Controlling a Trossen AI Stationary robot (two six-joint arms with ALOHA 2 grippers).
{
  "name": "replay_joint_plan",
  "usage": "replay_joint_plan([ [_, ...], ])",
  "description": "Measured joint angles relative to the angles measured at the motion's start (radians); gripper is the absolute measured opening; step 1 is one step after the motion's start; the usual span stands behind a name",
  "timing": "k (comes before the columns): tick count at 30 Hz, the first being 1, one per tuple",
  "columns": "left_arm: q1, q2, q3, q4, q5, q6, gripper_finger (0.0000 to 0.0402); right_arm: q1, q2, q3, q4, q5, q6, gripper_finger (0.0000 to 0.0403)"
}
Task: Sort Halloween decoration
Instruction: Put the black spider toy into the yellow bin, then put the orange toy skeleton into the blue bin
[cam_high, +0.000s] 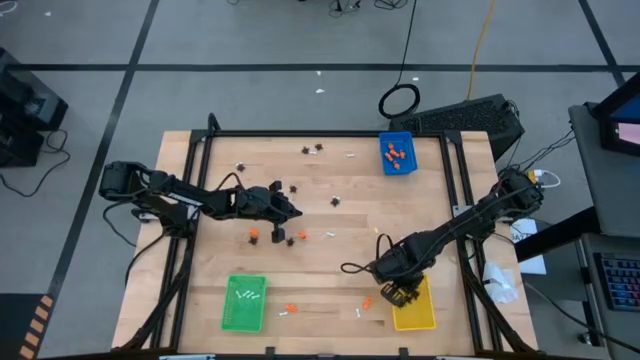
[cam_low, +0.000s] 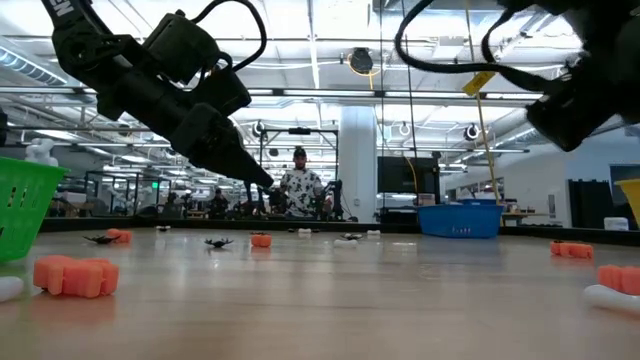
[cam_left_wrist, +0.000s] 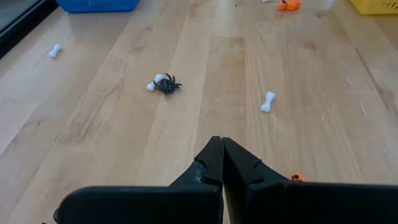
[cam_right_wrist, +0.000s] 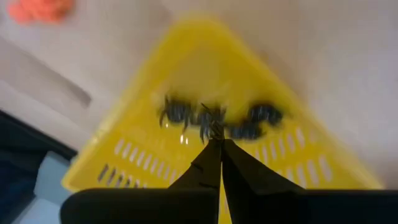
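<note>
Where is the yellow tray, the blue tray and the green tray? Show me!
yellow tray (cam_high: 420, 318): high view, on its floor, near the table's front edge.
blue tray (cam_high: 385, 164): high view, on its bare floor beside the orange lumps.
green tray (cam_high: 233, 315): high view, on a bare part of its floor.

Pale wooden counter (cam_left_wrist: 205, 68) with visible grain and a soft sheen, perforated yellow plastic tray (cam_right_wrist: 155, 149) below the right hand (cam_right_wrist: 216, 144), matt dark left hand (cam_left_wrist: 222, 144), smooth white bone-like stick (cam_left_wrist: 267, 101)
</note>
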Motion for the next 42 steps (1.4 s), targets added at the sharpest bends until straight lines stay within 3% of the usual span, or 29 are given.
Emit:
replay_joint_plan([
  [6,0.0,0.0,0.0,-0.006,0.0,0.0,0.0,0.042,-0.001,0.0,0.005,-0.08,0.034,0.0],
  [10,0.0,0.0,0.0,-0.011,0.0,0.0,0.0,0.074,0.0,0.0,0.005,-0.076,0.022,0.0009],
  [21,0.0,0.0,0.0,-0.011,0.0,0.0,0.0,0.08,-0.006,0.042,-0.06,-0.022,-0.044,0.0145],
  [24,0.0,0.0,0.0,-0.011,0.0,0.001,0.0,0.08,-0.006,0.134,-0.207,0.03,-0.126,0.0171],
  [27,0.0,0.0,0.0,-0.015,0.0,0.008,0.0,0.08,-0.007,0.239,-0.326,0.158,-0.247,0.0177],
  [32,0.0,0.0,0.0,-0.018,0.0,0.008,0.0,0.064,-0.008,0.329,-0.274,0.372,-0.458,0.0169],
  [35,0.0,0.0,0.0,-0.018,0.0,0.008,0.0,0.051,0.004,0.331,-0.186,0.422,-0.572,0.0168],
  [42,0.0,0.0,0.0,-0.021,0.0,0.008,0.0,0.05,0.133,0.331,-0.135,0.424,-0.88,0.018],
])
